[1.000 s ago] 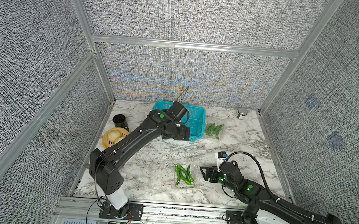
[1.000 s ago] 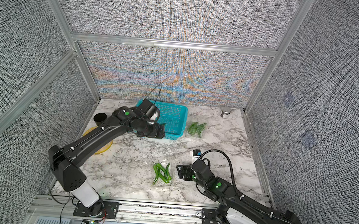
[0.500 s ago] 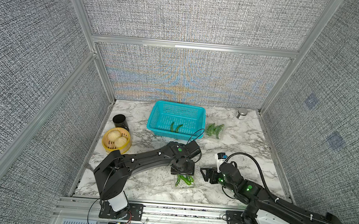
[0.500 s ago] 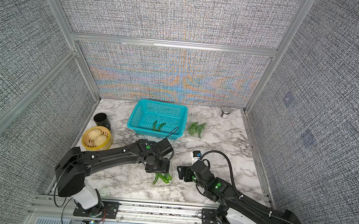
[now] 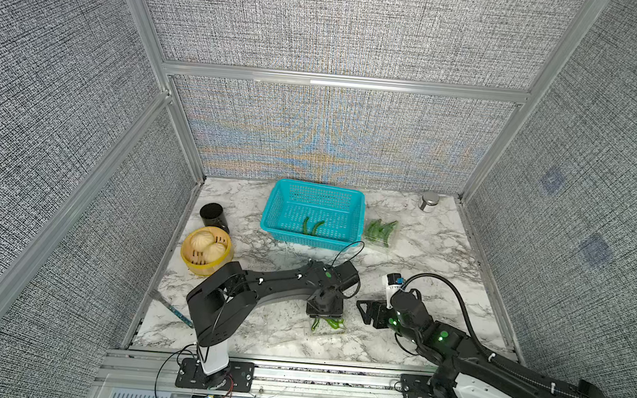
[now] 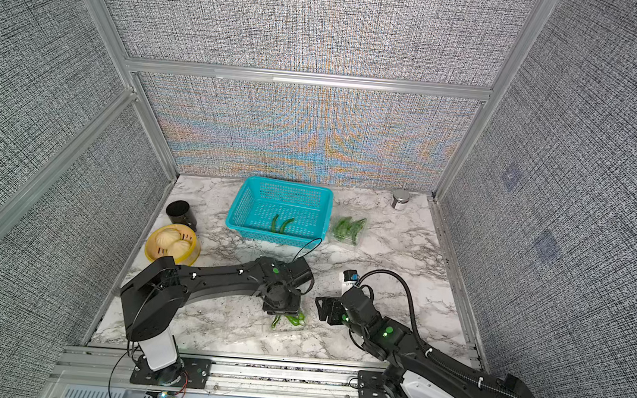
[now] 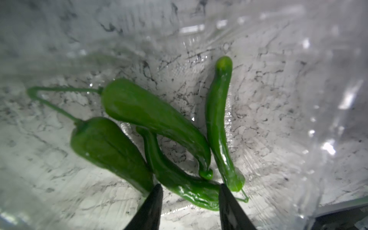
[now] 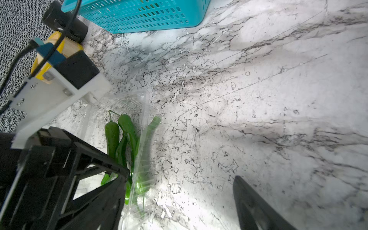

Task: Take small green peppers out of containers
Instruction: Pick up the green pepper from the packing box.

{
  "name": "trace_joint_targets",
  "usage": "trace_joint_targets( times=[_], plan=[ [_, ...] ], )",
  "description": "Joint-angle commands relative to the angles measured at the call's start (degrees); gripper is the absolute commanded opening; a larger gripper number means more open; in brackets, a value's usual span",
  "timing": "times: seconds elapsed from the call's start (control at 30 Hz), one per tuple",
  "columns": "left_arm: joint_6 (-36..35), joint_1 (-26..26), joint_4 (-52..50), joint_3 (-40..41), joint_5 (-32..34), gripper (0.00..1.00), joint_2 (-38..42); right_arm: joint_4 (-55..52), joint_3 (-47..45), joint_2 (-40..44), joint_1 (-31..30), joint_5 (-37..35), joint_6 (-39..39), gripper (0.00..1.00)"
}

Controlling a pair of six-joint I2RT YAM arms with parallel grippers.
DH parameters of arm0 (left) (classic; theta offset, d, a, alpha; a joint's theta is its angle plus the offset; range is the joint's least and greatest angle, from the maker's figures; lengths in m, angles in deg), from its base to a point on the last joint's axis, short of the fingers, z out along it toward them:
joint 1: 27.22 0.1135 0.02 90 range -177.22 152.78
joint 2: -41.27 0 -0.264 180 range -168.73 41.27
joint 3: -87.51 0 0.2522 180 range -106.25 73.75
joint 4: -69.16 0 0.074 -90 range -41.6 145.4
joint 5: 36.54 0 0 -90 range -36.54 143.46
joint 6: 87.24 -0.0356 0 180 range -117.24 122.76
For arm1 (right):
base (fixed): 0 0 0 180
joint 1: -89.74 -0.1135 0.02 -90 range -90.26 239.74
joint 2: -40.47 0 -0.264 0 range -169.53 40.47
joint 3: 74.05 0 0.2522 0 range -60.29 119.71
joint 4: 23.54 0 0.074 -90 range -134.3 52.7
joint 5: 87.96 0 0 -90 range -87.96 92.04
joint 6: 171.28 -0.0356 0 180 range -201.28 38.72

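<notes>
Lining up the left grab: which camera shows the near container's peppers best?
Left wrist: four peppers close up, one between the left gripper's fingertips. Right wrist shows them partly hidden; both top views show only green tips.

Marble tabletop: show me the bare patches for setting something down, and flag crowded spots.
Widest bare marble: right side, bordered by the silver tin, the far container and the right gripper. A narrower strip runs along the front edge, before the near container. Crowded: around that container, with the left gripper in it, and the black cup and steamer corner.
</notes>
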Motion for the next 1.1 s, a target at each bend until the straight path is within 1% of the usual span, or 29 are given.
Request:
trace_joint_targets(
  times=[0.0, 0.03, 0.17, 0.27, 0.33, 0.43, 0.5, 0.73, 0.87, 0.97, 1.07],
  plan=[
    [-0.39, -0.11, -0.36, -0.62, 1.32, 0.39, -1.24, -0.08, 0.82, -1.04, 0.02, -0.01, 0.04, 0.85],
    [-0.65, -0.25, -0.56, -0.84, 1.26, 0.36, -1.77, 0.15, 0.94, -1.34, 0.04, 0.08, 0.13, 0.84],
    [-0.83, -0.57, -2.75, -1.46, 2.17, 0.33, -3.94, 0.64, 1.02, -1.88, 0.02, 0.17, 0.00, 0.85],
    [0.40, -0.55, -2.53, -0.37, 2.67, 0.29, -3.45, 0.64, 1.03, -1.89, 0.02, 0.17, 0.04, 0.85],
    [0.90, -0.55, -2.56, 0.03, 3.29, 0.25, -2.20, 0.64, 0.83, -1.79, 0.02, 0.17, -0.02, 0.85],
    [0.84, -0.55, -4.27, -1.11, 4.06, 0.12, -1.00, 0.93, 0.64, -1.98, 0.02, 0.26, -0.13, 0.85],
    [0.48, -0.55, -5.59, -2.45, 3.82, 0.07, -0.67, 1.08, 0.62, -2.24, 0.06, 0.39, -0.06, 0.85],
    [-0.48, -0.55, -10.91, -7.67, 3.85, 0.02, 0.60, 2.17, 0.98, -3.39, 0.03, 0.61, 0.13, 0.85],
    [-0.66, -0.55, -14.36, -10.08, 4.62, 0.01, 1.49, 2.64, 1.10, -3.83, 0.09, 0.87, 0.13, 0.85],
    [-1.07, -0.55, -16.22, -10.58, 3.94, 0.01, 0.97, 2.92, 1.03, -4.08, 0.08, 0.87, 0.21, 0.85],
    [-1.02, -0.55, -15.31, -9.07, 2.58, 0.01, 1.71, 3.02, 1.10, -4.36, 0.11, 0.96, 0.30, 0.85]
  ],
)
